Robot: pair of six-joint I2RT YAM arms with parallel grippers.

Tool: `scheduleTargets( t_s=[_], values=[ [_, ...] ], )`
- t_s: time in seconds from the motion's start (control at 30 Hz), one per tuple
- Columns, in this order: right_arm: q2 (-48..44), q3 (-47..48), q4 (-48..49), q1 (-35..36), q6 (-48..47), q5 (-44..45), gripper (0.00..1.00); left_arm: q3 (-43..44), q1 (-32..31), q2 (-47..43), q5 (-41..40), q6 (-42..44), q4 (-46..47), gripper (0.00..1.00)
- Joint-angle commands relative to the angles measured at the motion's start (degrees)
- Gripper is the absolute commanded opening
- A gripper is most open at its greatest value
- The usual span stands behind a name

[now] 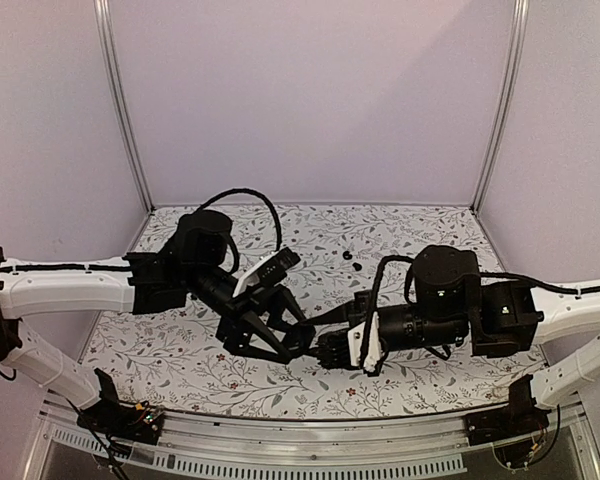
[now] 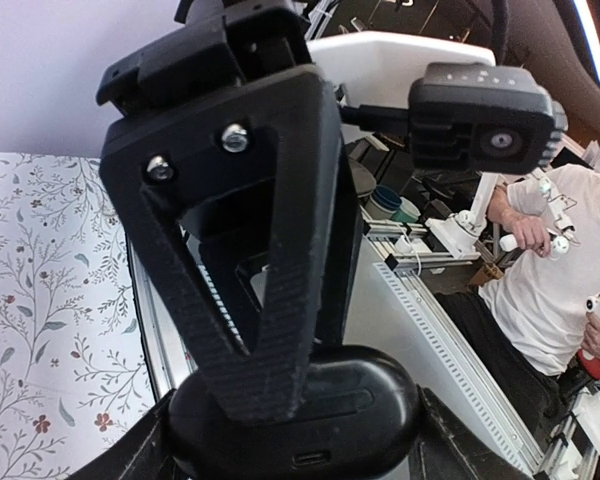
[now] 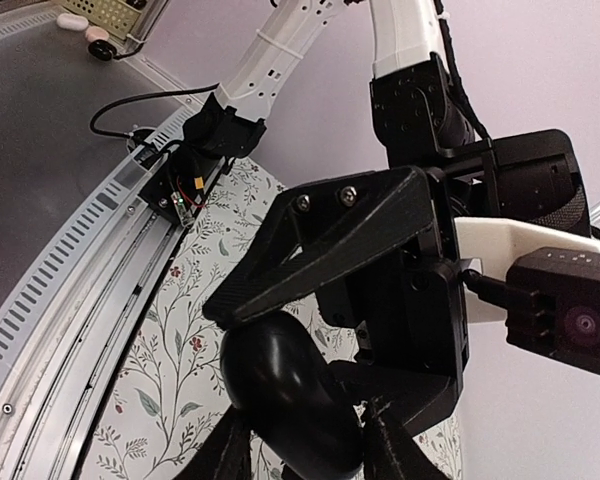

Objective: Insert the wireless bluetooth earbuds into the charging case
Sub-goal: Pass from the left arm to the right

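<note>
The black oval charging case (image 1: 305, 342) is closed and held above the middle of the flowered table, between both grippers. My left gripper (image 1: 288, 338) is shut on its sides; in the left wrist view the left gripper (image 2: 295, 448) clamps the case (image 2: 310, 400), whose port faces the camera. My right gripper (image 1: 325, 348) is still closing on the case; in the right wrist view the case is between the right gripper's fingers. Two tiny black earbuds (image 1: 347, 256) (image 1: 356, 267) lie on the table behind the grippers, apart from them.
The flowered tabletop (image 1: 180, 360) is bounded by white walls at the back and sides. A metal rail (image 1: 300, 430) runs along the near edge. A person in a white shirt (image 2: 550, 290) sits beyond that rail.
</note>
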Motion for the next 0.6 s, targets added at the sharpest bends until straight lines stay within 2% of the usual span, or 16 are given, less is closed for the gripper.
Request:
scheduleTargets(
  t_s=[0.0, 0.13, 0.17, 0.23, 0.37, 0.4, 0.47, 0.5, 0.57],
  values=[
    [1.1, 1.6, -0.2, 1.2, -1.3, 2.1, 0.31, 1.7, 0.8, 0.7, 1.2, -0.2, -0.5, 0.45],
    [0.9, 1.4, 0.2, 1.3, -1.4, 2.6, 0.19, 1.9, 0.7, 0.6, -0.4, -0.2, -1.2, 0.45],
    [0.8, 1.3, 0.3, 1.4, -1.4, 2.6, 0.16, 2.0, 0.7, 0.5, -0.4, -0.2, -1.3, 0.47],
    [0.7, 1.3, 0.5, 1.4, -1.3, 2.8, 0.12, 1.9, 0.7, 0.1, -0.7, 0.2, -1.1, 0.6],
    [0.2, 0.9, 1.0, 1.4, -0.5, 2.7, 0.06, 1.4, 0.8, -1.1, -1.8, 0.4, -0.2, 0.62],
    [0.2, 0.9, 1.1, 1.4, 0.1, 2.6, 0.13, 1.5, 0.8, -1.2, -2.0, 0.3, 0.1, 0.58],
    [0.4, 1.3, 0.4, 1.4, 0.7, 2.0, 0.39, 1.6, 0.9, -0.9, -1.5, 0.5, -0.1, 0.51],
    [0.6, 1.2, 0.4, 1.4, 0.7, 1.8, 0.48, 1.7, 0.9, -0.7, -1.1, 0.5, -0.4, 0.49],
    [0.6, 0.8, 0.8, 1.3, 0.7, 1.6, 0.56, 2.4, 0.9, 0.2, -0.1, 0.5, -1.6, 0.47]
  ],
)
